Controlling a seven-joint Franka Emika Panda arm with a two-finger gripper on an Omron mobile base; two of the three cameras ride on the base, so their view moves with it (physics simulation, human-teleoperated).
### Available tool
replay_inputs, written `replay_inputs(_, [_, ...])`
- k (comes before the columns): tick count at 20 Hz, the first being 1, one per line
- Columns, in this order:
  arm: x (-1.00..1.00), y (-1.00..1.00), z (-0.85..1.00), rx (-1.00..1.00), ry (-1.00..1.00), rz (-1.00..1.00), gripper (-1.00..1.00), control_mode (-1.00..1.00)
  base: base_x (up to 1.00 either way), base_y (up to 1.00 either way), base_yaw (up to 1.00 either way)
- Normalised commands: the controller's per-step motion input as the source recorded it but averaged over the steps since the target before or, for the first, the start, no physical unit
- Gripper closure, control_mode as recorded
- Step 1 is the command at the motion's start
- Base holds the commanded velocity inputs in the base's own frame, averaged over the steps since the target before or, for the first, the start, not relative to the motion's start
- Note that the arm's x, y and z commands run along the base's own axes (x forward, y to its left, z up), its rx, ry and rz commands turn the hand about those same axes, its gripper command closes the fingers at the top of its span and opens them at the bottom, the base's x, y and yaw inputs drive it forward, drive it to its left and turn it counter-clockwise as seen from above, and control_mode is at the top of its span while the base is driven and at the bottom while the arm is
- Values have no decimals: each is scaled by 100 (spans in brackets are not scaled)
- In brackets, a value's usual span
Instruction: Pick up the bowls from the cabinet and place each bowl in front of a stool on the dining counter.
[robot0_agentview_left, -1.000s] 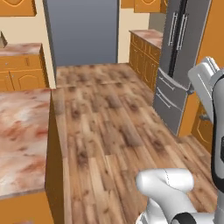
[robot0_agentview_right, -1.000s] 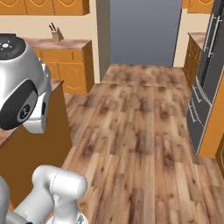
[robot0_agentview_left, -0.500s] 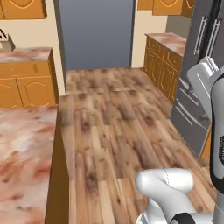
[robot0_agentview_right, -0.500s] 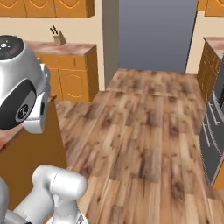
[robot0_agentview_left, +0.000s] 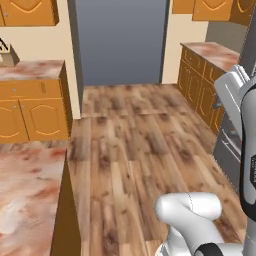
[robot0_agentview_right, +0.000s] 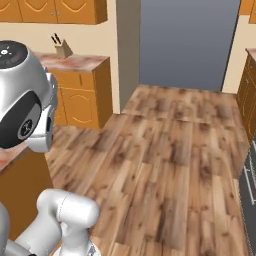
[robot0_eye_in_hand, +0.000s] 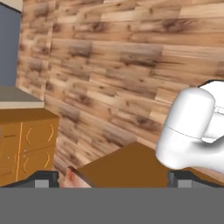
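Flat, even rendered light with no glare or hard shadows; the wood floor (robot0_agentview_left: 135, 150) looks soft and slightly blurred throughout.

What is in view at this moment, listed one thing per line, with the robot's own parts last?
Mottled reddish-pink marble dining counter: one, orange wooden base, lower left of the left base view.
Orange-brown wooden base cabinets with arched door panels: a marble-topped run at the left wall, another at the right.
Orange-brown wooden wall cabinets: along the top, doors shut.
Tan wooden knife block: one, on the left wall counter.
Grey-blue doorway panel: one, centre back.
Brown wood-plank floor: across the middle.
Grey steel appliance front: one, right edge.
Gripper: open, holding nothing, dark tips in the hand view.
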Motion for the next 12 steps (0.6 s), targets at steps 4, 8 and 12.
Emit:
replay_inputs(4, [0,0,0,0,0,0,-100,100,100,-32,6])
replay_inputs(8, [0,0,0,0,0,0,-100,100,100,-47,4])
replay_inputs(12, [0,0,0,0,0,0,-100,100,100,-65,1])
